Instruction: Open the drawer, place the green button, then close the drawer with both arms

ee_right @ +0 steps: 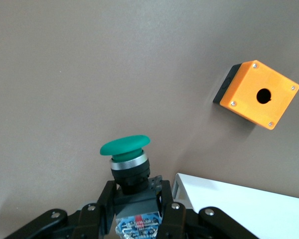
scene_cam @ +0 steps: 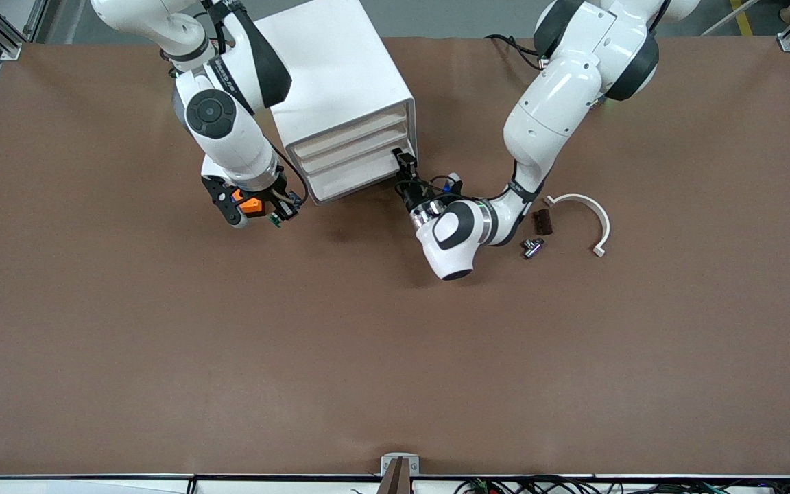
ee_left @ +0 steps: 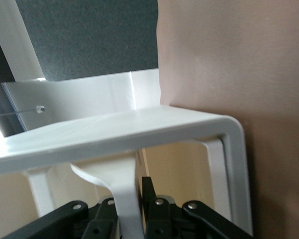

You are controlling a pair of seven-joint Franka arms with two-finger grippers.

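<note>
While the front view looks down on the brown tabletop (scene_cam: 395, 357), the left tool (scene_cam: 405, 165) sits at the front of the white cabinet (scene_cam: 340, 96), at the corner of its lowest drawer (scene_cam: 354, 180), with its fingers drawn narrow on something white there. Just beside that arm's wrist, toward its own end of the tabletop, lie a dark brown part (scene_cam: 541, 221), a small metal fitting (scene_cam: 531, 248) and a white curved clip (scene_cam: 585, 218). The right tool (scene_cam: 258, 209) hangs over the tabletop beside the cabinet's other front corner, and an orange cube (scene_cam: 249, 204) shows right under it; the green button (scene_cam: 276, 219) peeps out at the tool's tip. From the left wrist view, the left tool (ee_left: 132, 209) has its black fingers (ee_left: 148, 191) pinched on a thin white tab (ee_left: 124, 194) that curves down from the cabinet's frame (ee_left: 139, 132), the cream inside of the cabinet showing past it. From the right wrist view, the right tool (ee_right: 134, 199) is clamped on the black body of the button (ee_right: 125, 149), whose round green cap stands clear of the fingertips above bare tabletop (ee_right: 89, 74). The orange cube (ee_right: 259, 94), with a round hole in its face, rests on the tabletop well apart from the tool, and a white corner of the cabinet (ee_right: 239, 209) shows close by the fingers.
</note>
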